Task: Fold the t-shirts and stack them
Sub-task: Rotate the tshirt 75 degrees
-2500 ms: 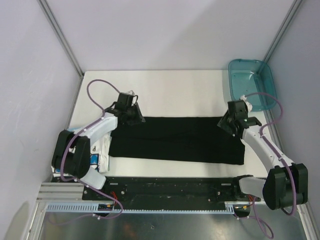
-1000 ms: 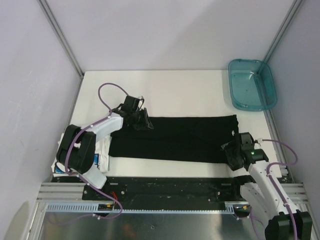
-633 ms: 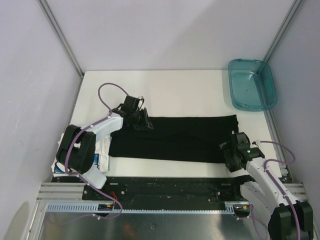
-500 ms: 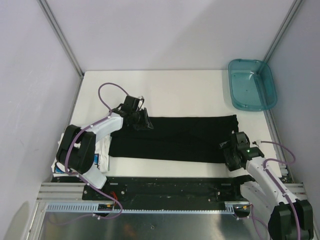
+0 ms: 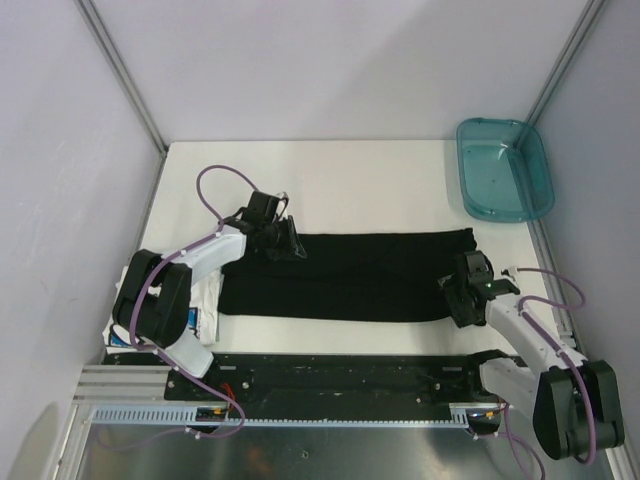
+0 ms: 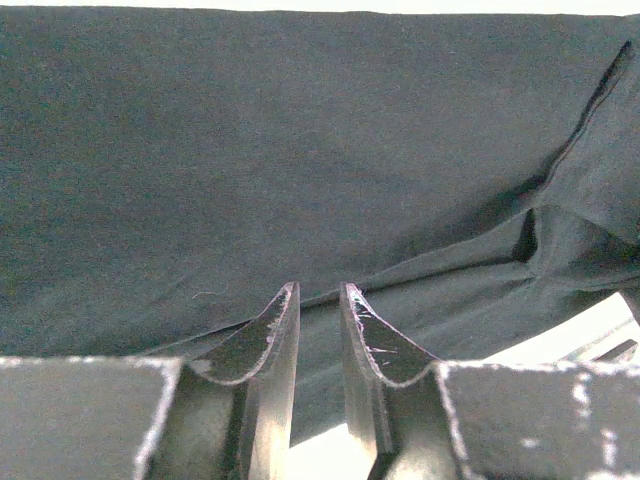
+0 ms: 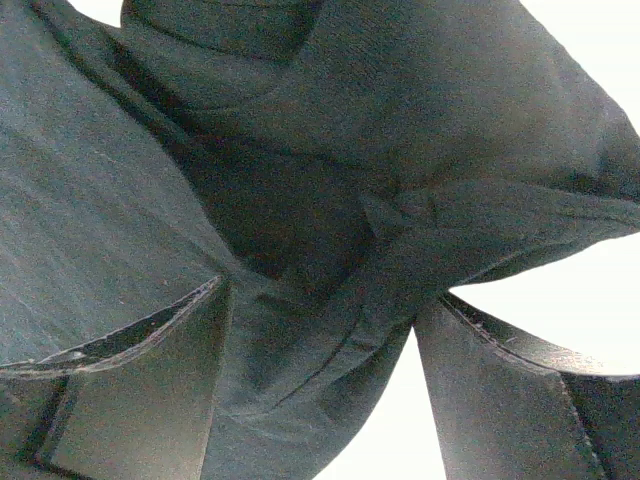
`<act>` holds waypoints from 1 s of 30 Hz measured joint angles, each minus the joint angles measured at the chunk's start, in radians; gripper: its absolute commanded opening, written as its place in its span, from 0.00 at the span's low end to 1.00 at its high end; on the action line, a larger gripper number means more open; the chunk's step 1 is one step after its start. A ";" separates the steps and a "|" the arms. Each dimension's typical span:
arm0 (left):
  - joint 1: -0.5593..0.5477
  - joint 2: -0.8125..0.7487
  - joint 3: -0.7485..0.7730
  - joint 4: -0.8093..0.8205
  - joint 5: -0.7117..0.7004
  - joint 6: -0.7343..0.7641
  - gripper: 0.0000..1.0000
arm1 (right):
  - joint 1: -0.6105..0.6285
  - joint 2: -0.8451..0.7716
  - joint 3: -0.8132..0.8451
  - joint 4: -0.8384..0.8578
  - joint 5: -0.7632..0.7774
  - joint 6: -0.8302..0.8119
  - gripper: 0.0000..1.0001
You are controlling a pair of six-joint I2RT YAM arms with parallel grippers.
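Left gripper [image 5: 290,243], its fingers [image 6: 275,335] drawn in to a narrow slit, hovers empty above the black t-shirt [image 5: 350,275] near that garment's left end. The right gripper [image 5: 455,300] sits at the opposite end, at the near corner. Its jaws are spread wide around a bunched, rumpled mass of dark cloth that fills the right wrist view between them.

Between the two grippers the black t-shirt lies folded into a long band across the white table [image 5: 380,180]. It is mostly flat, with a seam and an overlapping flap showing ahead of the left gripper. Behind that gripper, beside the left arm's base, the white t-shirt [image 5: 207,295] lies crumpled, with patches of blue print showing.

Well beyond the right gripper, at the table's far right corner, stands a teal translucent bin [image 5: 500,175]. Pale lavender walls [image 5: 350,60] with slim metal corner posts [image 5: 120,70] enclose the table. A black mounting rail [image 5: 330,375] crosses the near edge behind both arms.
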 measured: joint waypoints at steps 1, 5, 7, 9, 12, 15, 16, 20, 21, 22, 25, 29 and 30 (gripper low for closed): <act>0.000 0.000 0.000 0.000 0.000 0.000 0.27 | 0.000 0.019 0.006 0.013 0.004 -0.008 0.76; 0.000 0.000 0.000 0.000 0.000 0.002 0.27 | 0.000 0.088 0.034 0.050 0.018 -0.034 0.71; 0.000 0.000 0.000 -0.001 0.000 0.003 0.27 | 0.000 0.127 0.051 0.070 0.022 -0.050 0.70; 0.002 0.000 0.000 -0.001 0.000 0.008 0.27 | -0.001 0.174 0.075 0.096 0.028 -0.073 0.69; 0.007 0.000 0.000 -0.002 0.000 0.010 0.27 | 0.000 0.263 0.127 0.128 0.032 -0.125 0.69; 0.019 -0.002 0.000 -0.002 0.000 0.010 0.27 | 0.013 0.362 0.196 0.147 0.041 -0.180 0.68; 0.023 -0.003 0.000 -0.002 0.000 0.012 0.27 | 0.020 0.388 0.219 0.149 0.045 -0.197 0.67; 0.049 -0.011 0.000 -0.005 0.000 0.022 0.27 | 0.070 0.532 0.349 0.140 0.091 -0.280 0.67; 0.054 -0.014 0.000 -0.008 0.000 0.026 0.27 | 0.085 0.570 0.388 0.136 0.102 -0.300 0.67; 0.058 -0.017 0.000 -0.011 0.000 0.027 0.27 | 0.097 0.601 0.417 0.134 0.109 -0.317 0.67; 0.066 -0.026 0.000 -0.021 0.001 0.040 0.27 | 0.129 0.716 0.542 0.122 0.122 -0.381 0.65; 0.068 -0.029 0.000 -0.038 0.007 0.056 0.27 | 0.139 0.855 0.713 0.119 0.103 -0.470 0.63; 0.068 -0.030 -0.001 -0.042 0.009 0.062 0.27 | 0.137 0.888 0.755 0.120 0.092 -0.495 0.63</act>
